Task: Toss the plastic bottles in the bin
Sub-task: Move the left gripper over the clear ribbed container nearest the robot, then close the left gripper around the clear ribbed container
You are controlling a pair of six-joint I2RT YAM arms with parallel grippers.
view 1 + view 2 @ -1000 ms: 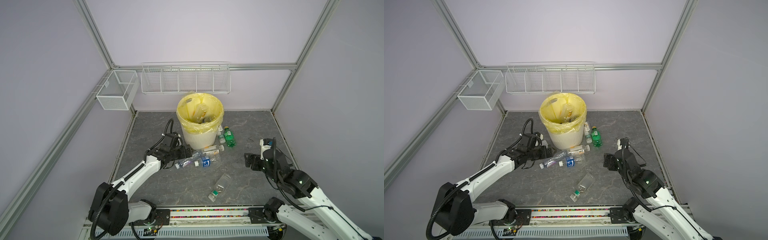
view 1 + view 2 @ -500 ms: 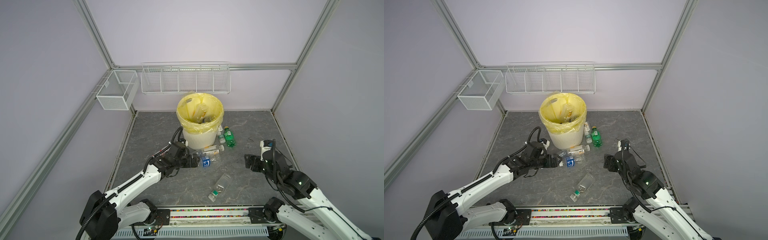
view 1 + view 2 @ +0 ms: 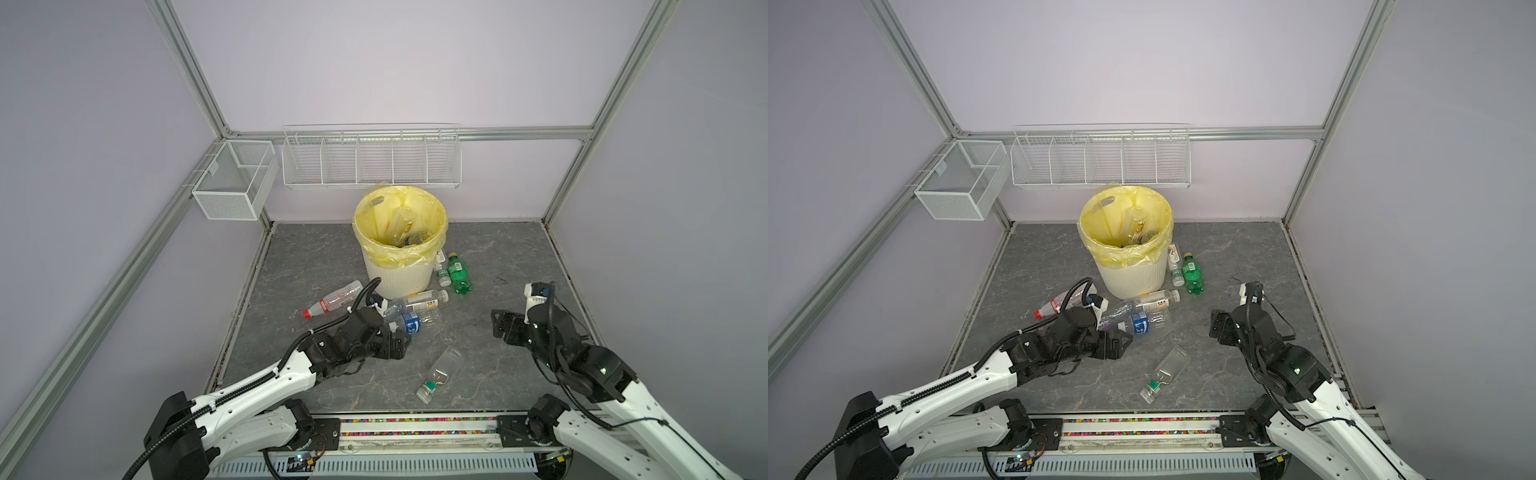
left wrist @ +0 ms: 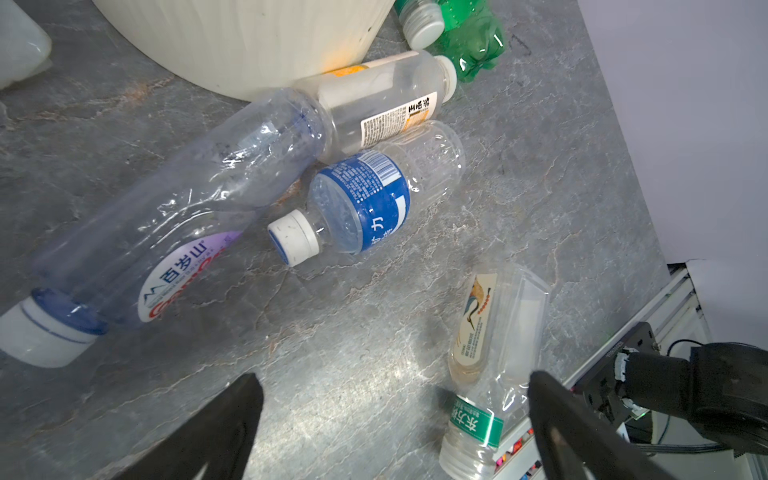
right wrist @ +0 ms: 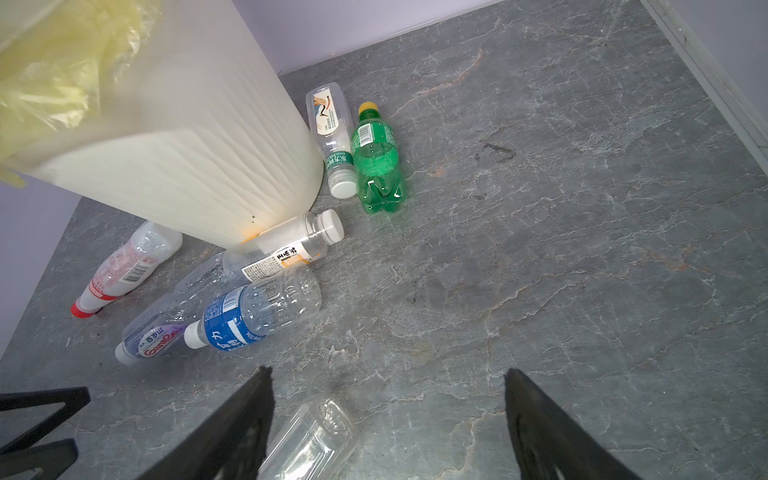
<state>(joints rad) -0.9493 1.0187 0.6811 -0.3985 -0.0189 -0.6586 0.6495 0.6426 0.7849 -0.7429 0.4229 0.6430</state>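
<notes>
Lying on the tabletop [image 3: 498, 257], seven bottles [image 3: 409, 324], six clear, one green, flank one cream ribbed bin [image 3: 399, 282] lined yellow. Left claw [image 4: 392, 376] and right claw [image 5: 387, 370] gape empty.

The left arm [image 3: 249, 386] is stretched forward from its base at the near edge and angled toward the middle; a black cable [image 3: 368, 291] is looped above its wrist; the left gripper [image 3: 392, 343] is held low and pointed to the right; in the left wrist view its fingers [image 4: 224, 424] are seen spread wide, with nothing gripped; the right arm [image 3: 598, 370] is bent at the elbow and leaned inward; the right gripper [image 3: 505, 330] is aimed left and downward; its fingers [image 5: 540, 424] are likewise parted wide, and nothing is clasped between them.
</notes>
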